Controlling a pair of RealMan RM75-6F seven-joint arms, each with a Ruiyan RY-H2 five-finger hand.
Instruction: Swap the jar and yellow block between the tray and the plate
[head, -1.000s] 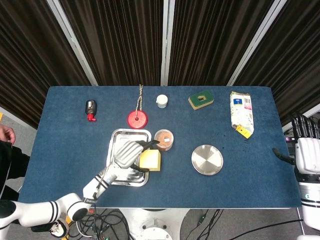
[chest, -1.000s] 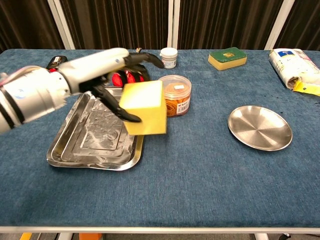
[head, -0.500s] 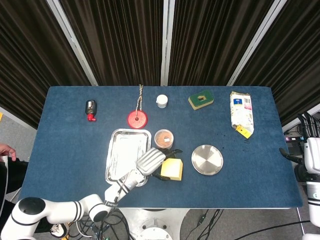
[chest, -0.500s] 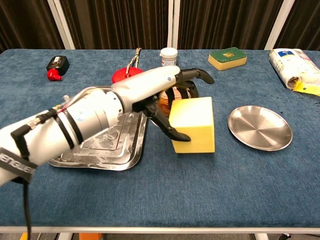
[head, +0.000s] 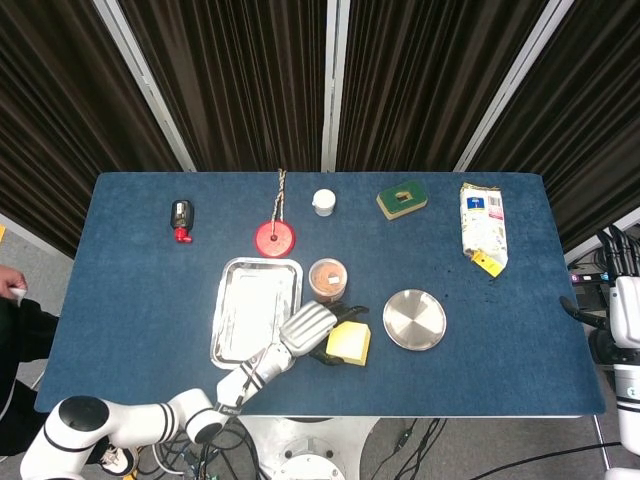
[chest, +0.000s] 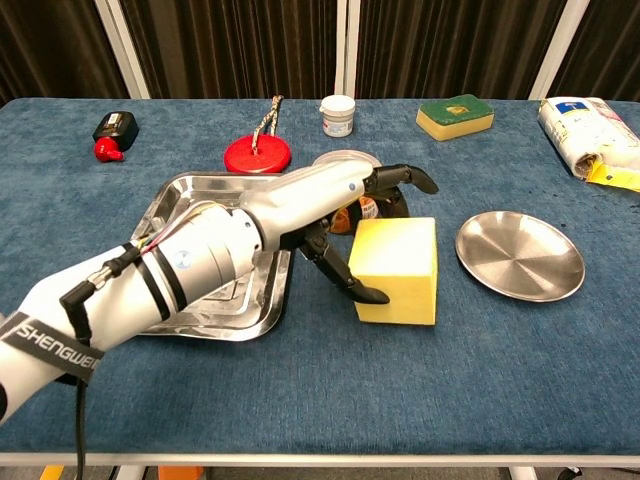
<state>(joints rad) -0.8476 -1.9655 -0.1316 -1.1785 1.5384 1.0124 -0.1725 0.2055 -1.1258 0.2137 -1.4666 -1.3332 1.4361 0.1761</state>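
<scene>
Nearest the robot, the left hand (chest: 345, 215), a smooth white shell with black fingers (chest: 345, 280), is open beside the yellow block (chest: 396, 270), a matte foam-like cube that sits on the blue cloth-covered table (chest: 320, 380) between the tray and the plate; whether the block's underside fully touches the cloth is hard to tell. From the head view the left hand (head: 305, 328) covers the block's (head: 350, 343) left side.

Left of the block lies the tray (chest: 180, 300), a rectangular shiny steel pan with rounded corners and a stepped rim. To the right is the plate (chest: 520, 255), a round brushed-metal disc, well apart from the hand. Just behind the fingers stands the jar (head: 327, 279), a clear round plastic tub of brownish contents, on the table beside the tray.

At the far right edge of the head view the right hand (head: 627, 310) hangs off the table, fingers pointing up; I cannot tell whether they hold anything.

Farther back sit a red disc with cord (chest: 257, 153) and a green-yellow sponge (chest: 455, 116).
</scene>
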